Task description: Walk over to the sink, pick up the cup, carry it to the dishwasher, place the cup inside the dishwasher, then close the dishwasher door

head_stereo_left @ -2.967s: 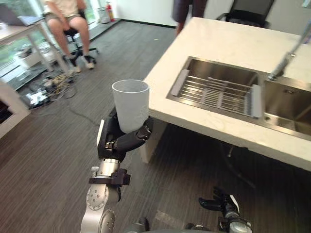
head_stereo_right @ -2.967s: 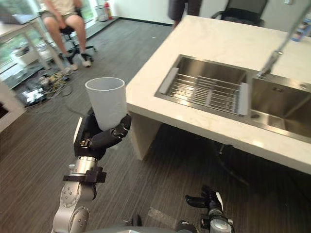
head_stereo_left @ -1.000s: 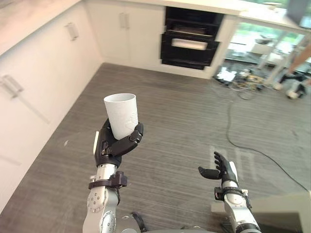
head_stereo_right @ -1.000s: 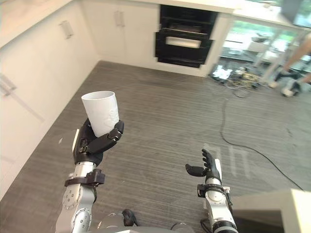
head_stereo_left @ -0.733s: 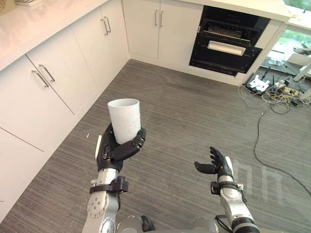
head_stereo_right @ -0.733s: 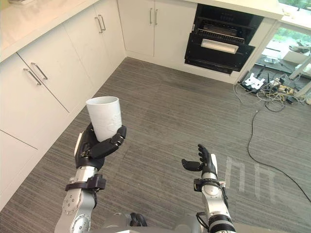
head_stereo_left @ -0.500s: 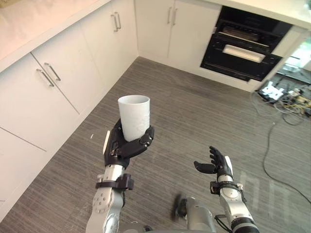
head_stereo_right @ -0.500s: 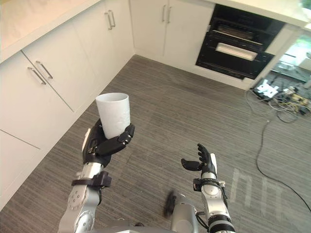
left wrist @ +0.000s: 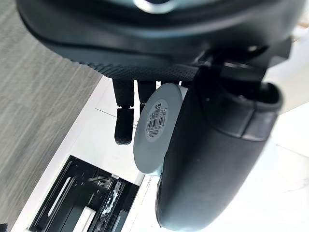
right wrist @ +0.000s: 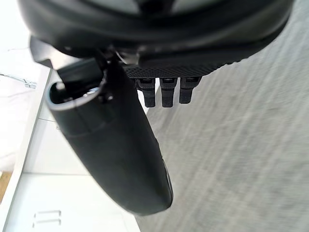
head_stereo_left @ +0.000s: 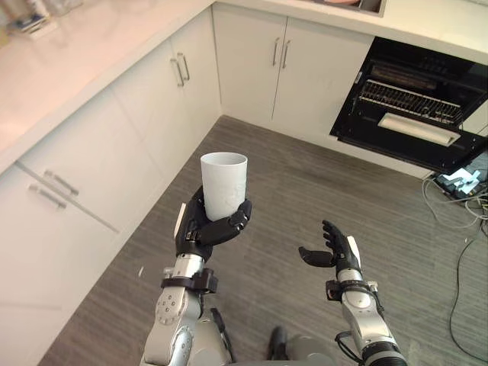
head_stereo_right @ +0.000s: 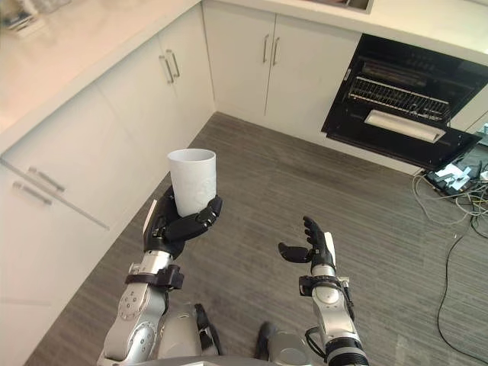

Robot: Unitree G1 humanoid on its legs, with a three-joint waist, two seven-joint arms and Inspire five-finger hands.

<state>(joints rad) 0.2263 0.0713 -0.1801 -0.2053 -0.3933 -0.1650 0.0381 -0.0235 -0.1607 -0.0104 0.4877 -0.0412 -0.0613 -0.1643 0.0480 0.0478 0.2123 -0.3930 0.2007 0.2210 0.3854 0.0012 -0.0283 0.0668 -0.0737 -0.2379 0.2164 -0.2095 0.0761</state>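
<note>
left eye view: left robot hand (head_stereo_left: 200, 229) grasps upright cup (head_stereo_left: 223, 185), mouth up; right robot hand (head_stereo_left: 335, 255) released.

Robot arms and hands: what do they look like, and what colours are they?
Both arms are silver-grey metal with round parts, the left arm and the right arm. A black band rings each wrist. The left hand and the right hand are black, with chunky fingers and a white strip along the side.
</note>
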